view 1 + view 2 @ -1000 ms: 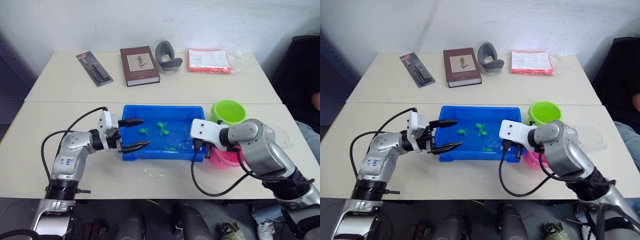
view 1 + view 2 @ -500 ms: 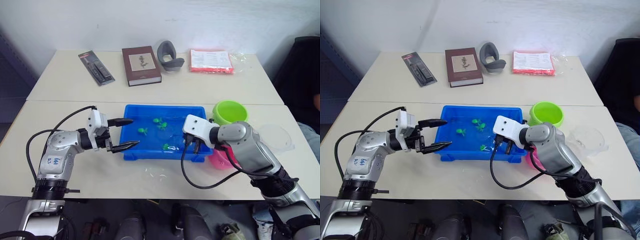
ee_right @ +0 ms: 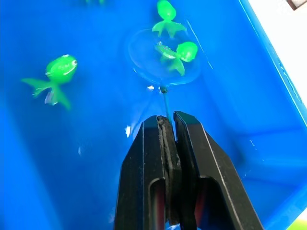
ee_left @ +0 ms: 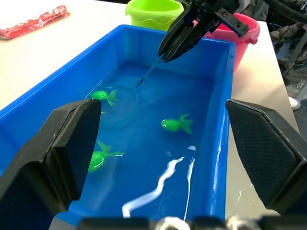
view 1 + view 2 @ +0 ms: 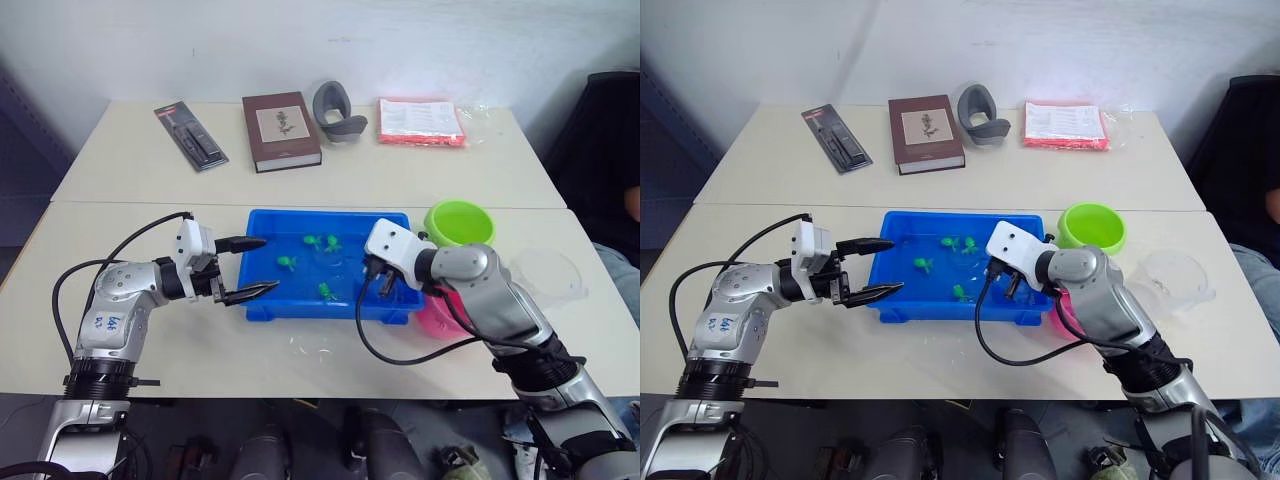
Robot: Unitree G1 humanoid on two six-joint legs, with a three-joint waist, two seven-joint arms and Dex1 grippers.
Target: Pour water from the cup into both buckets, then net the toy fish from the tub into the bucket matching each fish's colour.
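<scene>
Right gripper is clamped on the thin handle of the net, whose hoop is dipped in the blue tub, apparently under one green fish. Left gripper is held wide apart at the tub's end, gripping nothing.

**Setting: robot test room, office-type furnishing**

You are looking at two plain cream tables pushed together against a bare white wall. Along the far table sit office oddments: a brown hardback book, a carded tool pack, a grey curved holder, and a bagged red-edged leaflet. A person in dark clothes sits at the robot's right. Black cables loop from the robot's arms above the tabletop.
</scene>
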